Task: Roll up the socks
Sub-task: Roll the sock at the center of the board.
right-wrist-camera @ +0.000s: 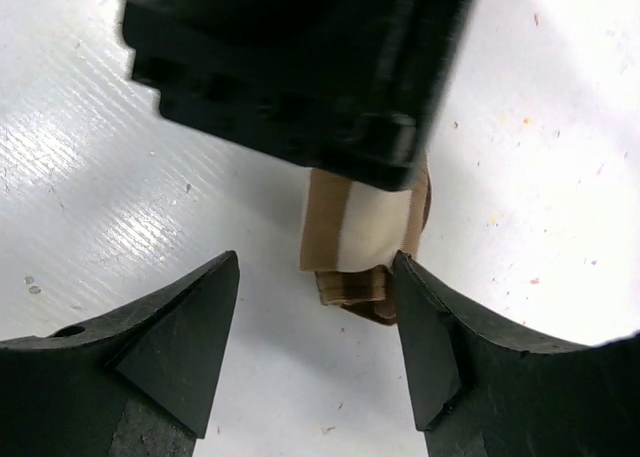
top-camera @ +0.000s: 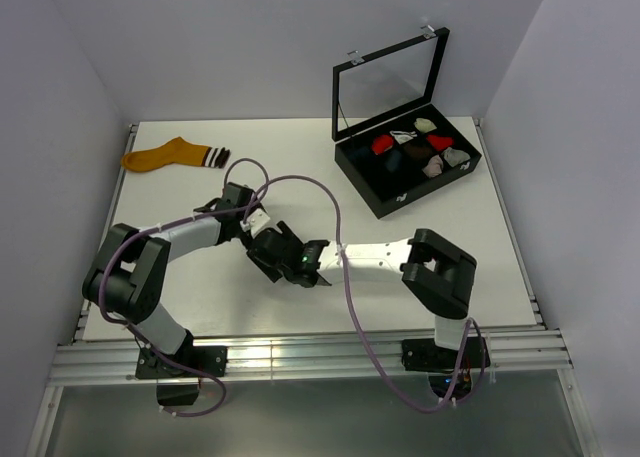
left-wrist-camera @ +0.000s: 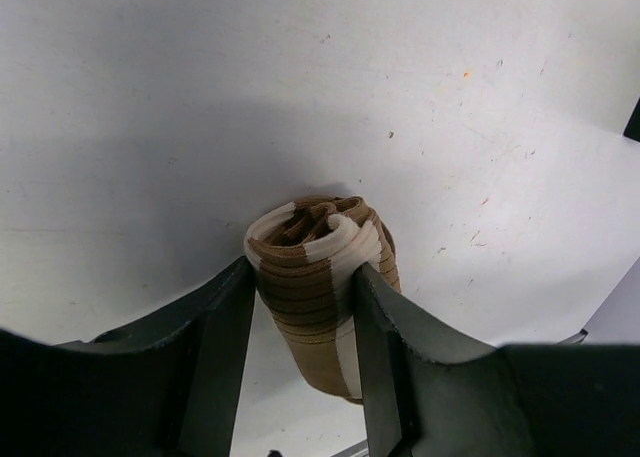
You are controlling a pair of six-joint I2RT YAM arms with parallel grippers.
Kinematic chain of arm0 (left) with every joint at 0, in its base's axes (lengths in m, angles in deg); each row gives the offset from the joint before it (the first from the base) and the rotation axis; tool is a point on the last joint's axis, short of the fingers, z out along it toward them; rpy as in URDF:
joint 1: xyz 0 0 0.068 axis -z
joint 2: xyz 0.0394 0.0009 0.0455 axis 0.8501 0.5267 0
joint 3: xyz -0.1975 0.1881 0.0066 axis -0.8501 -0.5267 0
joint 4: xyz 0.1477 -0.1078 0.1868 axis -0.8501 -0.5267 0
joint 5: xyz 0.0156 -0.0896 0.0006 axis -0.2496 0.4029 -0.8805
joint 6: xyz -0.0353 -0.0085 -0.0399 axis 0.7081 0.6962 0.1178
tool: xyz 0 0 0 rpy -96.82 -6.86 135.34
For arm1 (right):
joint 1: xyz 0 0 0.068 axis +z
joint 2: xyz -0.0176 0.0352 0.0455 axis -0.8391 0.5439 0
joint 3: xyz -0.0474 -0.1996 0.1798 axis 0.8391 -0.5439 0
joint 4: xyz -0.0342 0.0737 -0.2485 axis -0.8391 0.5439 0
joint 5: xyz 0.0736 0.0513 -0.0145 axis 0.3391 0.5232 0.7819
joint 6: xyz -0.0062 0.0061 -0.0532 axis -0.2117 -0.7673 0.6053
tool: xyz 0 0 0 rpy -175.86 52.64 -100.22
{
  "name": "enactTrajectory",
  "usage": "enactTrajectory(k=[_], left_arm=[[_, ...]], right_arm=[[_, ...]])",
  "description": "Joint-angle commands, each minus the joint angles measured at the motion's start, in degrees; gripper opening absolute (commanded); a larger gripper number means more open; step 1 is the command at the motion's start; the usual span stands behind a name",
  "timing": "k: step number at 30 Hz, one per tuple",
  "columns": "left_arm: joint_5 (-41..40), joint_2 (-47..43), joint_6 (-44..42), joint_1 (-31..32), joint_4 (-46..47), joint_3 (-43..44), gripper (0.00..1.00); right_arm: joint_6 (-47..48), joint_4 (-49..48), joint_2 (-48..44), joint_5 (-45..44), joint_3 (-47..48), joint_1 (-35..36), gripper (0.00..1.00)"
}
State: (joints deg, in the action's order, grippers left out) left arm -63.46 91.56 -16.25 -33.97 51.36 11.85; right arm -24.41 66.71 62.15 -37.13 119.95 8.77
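Observation:
The brown sock with cream stripes (left-wrist-camera: 312, 262) is rolled into a tight bundle. My left gripper (left-wrist-camera: 304, 269) is shut on it, one finger on each side, just above the white table. In the right wrist view the roll's lower end (right-wrist-camera: 362, 239) hangs below the left gripper's black body (right-wrist-camera: 290, 67). My right gripper (right-wrist-camera: 315, 262) is open around that end, and its right finger (right-wrist-camera: 430, 327) touches the roll. In the top view both grippers, left (top-camera: 265, 239) and right (top-camera: 292, 262), meet at mid-table and hide the roll. The mustard-orange sock (top-camera: 165, 156) lies flat at the far left.
An open black box (top-camera: 372, 193) with a raised lid (top-camera: 388, 82) stands at the far right and holds several small sock bundles (top-camera: 420, 149). A purple cable (top-camera: 330, 202) loops over the table between the arms. White walls enclose the table.

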Motion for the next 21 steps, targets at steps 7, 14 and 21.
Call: enactTrajectory(k=[7,14,21], left_arm=[[-5.11,3.07,-3.11,0.27,-6.62,-0.29,0.48],[-5.20,3.25,-3.55,0.27,-7.14,0.06,0.47],[-5.20,3.51,-3.73,0.27,-7.14,-0.11,0.47]], right_arm=[[4.29,-2.85,5.92,-11.87,1.70,3.52,0.70],[3.76,-1.10,3.30,-11.98,1.86,3.52,0.69],[5.78,0.49,0.74,-13.29,4.15,3.61,0.71]])
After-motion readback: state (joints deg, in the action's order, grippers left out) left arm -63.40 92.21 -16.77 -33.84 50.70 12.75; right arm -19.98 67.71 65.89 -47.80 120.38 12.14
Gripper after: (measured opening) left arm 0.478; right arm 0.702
